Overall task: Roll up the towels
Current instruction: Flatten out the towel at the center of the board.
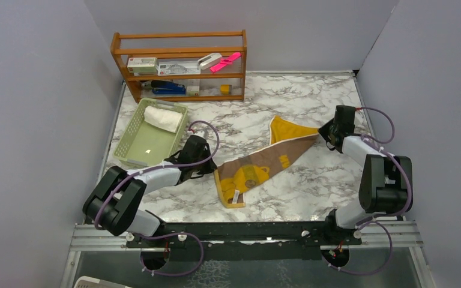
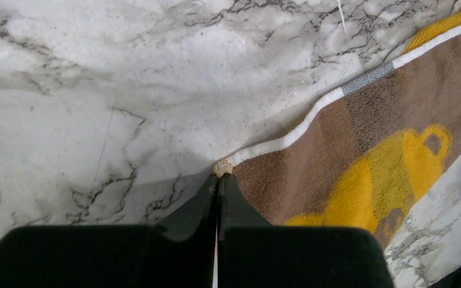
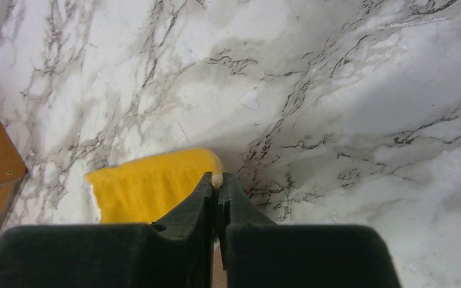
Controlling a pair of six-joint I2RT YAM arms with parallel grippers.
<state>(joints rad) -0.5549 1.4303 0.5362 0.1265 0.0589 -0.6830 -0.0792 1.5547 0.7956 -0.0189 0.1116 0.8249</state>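
1. Overhead, the bear towel point(image 1: 258, 171) lies mid-counter point(image 1: 312, 180) as a long diagonal strip. Its brown bear-face end is near the left arm, and its yellow end is folded up toward the right arm.
2. From the same view, the white towel point(image 1: 162, 118) sits rolled at the far end of the basket point(image 1: 129, 129), left of the bear towel and in front of the shelf point(image 1: 180, 51). Neither wrist camera shows it.
3. The top view places the left end effector point(image 1: 211, 171) at the strip's near-left corner and the right end effector point(image 1: 323, 133) at its far-right tip. It is too coarse to show either grip.
4. The left wrist view settles that. The jaws are pressed together, with the white-edged corner of the brown side nipped at their tips.
5. The right wrist view shows the same on the other side. The jaws are closed tight on a small nub of the yellow corner, with the fabric spreading left of them over the marble.
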